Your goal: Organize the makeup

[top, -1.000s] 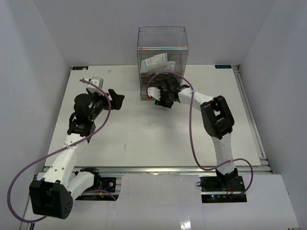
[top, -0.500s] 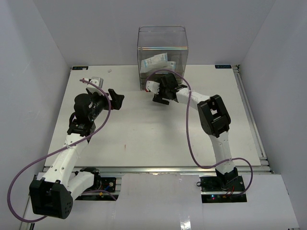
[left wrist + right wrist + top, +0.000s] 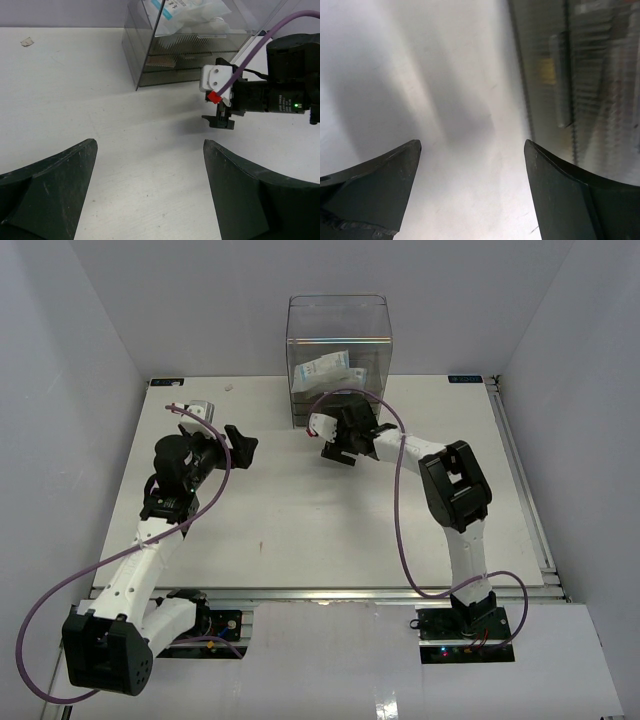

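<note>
Top view: box (image 3: 339,340) at top centre, near the far edge of the table (image 3: 300,530). Sachets (image 3: 325,368) sit in its upper part. Right gripper (image 3: 336,450) is just in front of the box's lower edge, left gripper (image 3: 242,442) at left of centre. Open table lies below both.
Left wrist: left gripper (image 3: 150,150) has its jaws wide apart and empty. Box (image 3: 145,50) is at upper centre, with a brown palette (image 3: 161,61) in a drawer.
Right wrist: right gripper (image 3: 470,150) has its jaws wide and empty. Box (image 3: 585,75) runs along the right edge, with bare table at centre-left.

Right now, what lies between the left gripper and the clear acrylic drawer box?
Only bare white table and the right gripper separate the left gripper from the clear acrylic drawer box, per the left wrist view.
</note>
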Motion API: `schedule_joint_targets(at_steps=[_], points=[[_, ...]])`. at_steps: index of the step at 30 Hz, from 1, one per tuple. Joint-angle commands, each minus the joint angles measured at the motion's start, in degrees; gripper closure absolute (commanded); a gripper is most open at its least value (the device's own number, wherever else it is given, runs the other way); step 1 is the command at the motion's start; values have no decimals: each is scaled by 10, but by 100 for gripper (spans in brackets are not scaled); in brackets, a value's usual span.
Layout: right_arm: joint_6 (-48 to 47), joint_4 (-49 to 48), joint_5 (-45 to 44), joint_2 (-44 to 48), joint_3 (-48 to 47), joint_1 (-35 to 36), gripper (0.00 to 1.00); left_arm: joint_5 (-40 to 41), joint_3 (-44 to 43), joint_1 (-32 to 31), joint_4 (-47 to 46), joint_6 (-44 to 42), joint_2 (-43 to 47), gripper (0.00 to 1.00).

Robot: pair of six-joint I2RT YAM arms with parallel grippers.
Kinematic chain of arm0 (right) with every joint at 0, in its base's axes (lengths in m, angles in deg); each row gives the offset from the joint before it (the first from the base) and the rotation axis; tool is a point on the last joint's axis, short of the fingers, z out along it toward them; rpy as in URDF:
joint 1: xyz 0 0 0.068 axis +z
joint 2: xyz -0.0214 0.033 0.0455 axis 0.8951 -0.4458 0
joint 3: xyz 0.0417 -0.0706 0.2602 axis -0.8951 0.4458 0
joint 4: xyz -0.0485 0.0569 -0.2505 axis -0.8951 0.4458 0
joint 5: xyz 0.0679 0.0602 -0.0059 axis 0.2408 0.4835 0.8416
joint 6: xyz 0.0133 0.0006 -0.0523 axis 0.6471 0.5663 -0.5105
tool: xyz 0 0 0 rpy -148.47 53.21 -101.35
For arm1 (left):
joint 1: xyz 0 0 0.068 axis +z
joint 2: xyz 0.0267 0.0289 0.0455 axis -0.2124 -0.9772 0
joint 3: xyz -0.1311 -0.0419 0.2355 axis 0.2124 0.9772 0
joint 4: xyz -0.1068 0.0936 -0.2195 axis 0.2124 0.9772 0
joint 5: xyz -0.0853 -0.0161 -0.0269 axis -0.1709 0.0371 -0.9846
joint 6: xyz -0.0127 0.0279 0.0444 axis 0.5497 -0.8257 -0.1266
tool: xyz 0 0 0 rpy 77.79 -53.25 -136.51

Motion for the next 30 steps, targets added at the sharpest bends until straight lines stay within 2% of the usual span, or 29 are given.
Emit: schedule_joint_targets(at_steps=[1, 4, 7, 10, 12, 14, 16, 22, 30], points=[[95, 57, 124, 143, 63, -3, 10, -36, 3, 4, -14, -4, 3, 2], [153, 98, 167, 243, 96, -15, 10, -78, 7, 4, -28, 3, -1, 2], [248, 123, 174, 294, 115, -53, 10, -115, 10, 4, -44, 9, -7, 2], [314, 138, 303, 359, 125, -147, 10, -149, 12, 4, -56, 12, -11, 2], [361, 139, 403, 390, 136, -234, 10, -154, 14, 3, -61, 14, -13, 2], [389, 139, 425, 413, 149, -289, 10, -161, 16, 2, -64, 18, -14, 2], [394, 138, 413, 445, 176, -339, 10, -170, 18, 1, -68, 25, -14, 2], [417, 99, 371, 535, 278, -416, 10, -170, 5, -12, -37, 8, 6, 2], [492, 4, 302, 621, 387, -437, 10, -108, 27, -42, -15, -29, 44, 2]])
